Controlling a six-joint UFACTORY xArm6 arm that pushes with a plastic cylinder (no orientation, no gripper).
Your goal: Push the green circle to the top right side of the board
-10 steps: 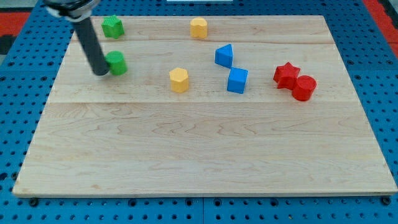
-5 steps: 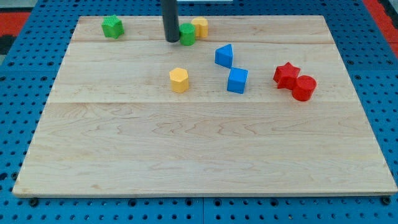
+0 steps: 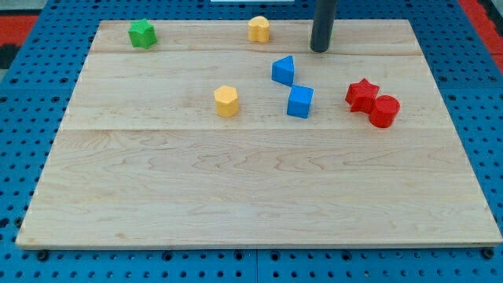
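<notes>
My tip [image 3: 318, 49] rests on the wooden board [image 3: 236, 196] near its top edge, right of centre. The green circle is almost wholly hidden behind the rod; only a thin green sliver [image 3: 331, 34] shows at the rod's right edge, touching it. A second green block, star-like [image 3: 141, 33], sits at the board's top left, far from the tip.
A yellow block [image 3: 259, 29] sits at the top, left of the rod. A yellow hexagon [image 3: 226, 101], a blue triangle [image 3: 284, 70] and a blue cube [image 3: 299, 101] sit mid-board. A red star [image 3: 361, 93] and a red circle [image 3: 384, 111] touch at the right.
The rod has swept from the left side up and right along the top edge, carrying the green circle with it. The top yellow block has shifted slightly up and right.
</notes>
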